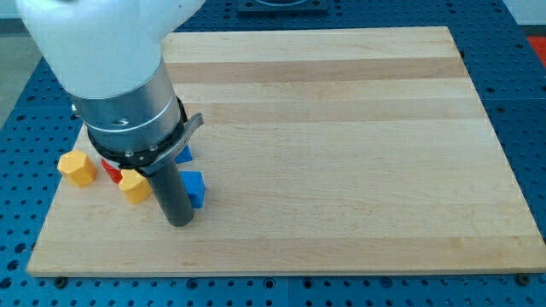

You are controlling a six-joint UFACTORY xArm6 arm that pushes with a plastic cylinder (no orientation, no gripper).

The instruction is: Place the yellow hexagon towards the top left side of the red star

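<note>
Near the board's (341,128) lower left | my tip (180,222) just right of a yellow block (135,185), touching a blue block (195,188) | red block (112,170) mostly hidden | yellow hexagon (77,168) further left | no jaws, only a rod

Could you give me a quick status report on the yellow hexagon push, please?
My tip down between yellow block and blue block. Second yellow block at view's left. Red block mostly hidden between them.

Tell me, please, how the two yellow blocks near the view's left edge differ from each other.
The left yellow block stands apart from my tip; the right yellow block sits close beside the rod. The left one shows in full, a hexagon; the right one is partly hidden by the arm. The right one touches the red block; the left does not. Both share colour and similar size.
</note>
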